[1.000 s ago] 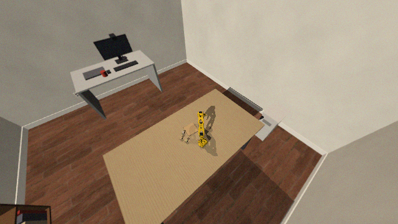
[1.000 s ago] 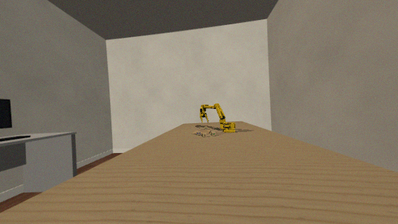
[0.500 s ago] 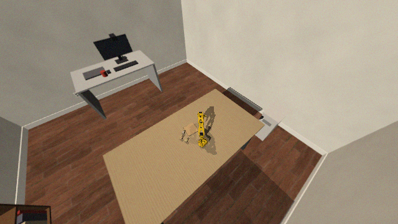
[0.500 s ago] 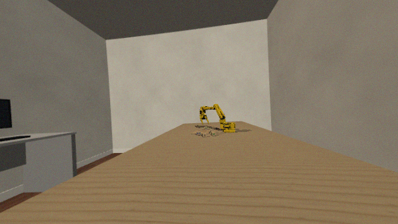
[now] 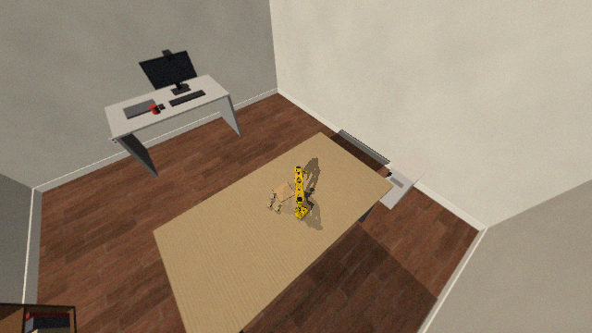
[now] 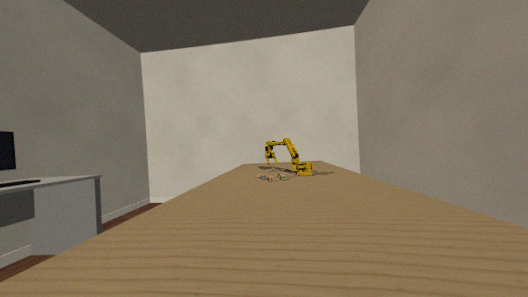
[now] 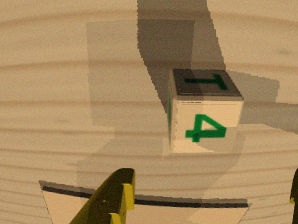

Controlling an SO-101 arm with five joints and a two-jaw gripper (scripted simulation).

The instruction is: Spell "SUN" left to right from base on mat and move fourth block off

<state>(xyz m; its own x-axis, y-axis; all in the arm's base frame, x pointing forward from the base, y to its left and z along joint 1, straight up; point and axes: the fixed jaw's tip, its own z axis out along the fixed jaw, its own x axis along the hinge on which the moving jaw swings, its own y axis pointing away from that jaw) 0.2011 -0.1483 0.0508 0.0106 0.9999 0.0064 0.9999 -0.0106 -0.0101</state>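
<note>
Table [image 5: 231,240] [image 6: 264,231] bears all; arm [image 5: 299,185] [image 6: 290,150] arches over it; mat [image 5: 283,191] [image 7: 150,215] left of arm in top view; claw [image 6: 271,162] [image 7: 212,192] raised, partly spread, nothing pinched; block [image 7: 206,120], 4 and T showing, off mat, just beside its edge.

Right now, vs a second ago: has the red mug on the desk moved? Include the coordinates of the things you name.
No. The red mug [image 5: 154,109] sits at the same spot by the keyboard's [image 5: 187,98] near end, top view.
</note>
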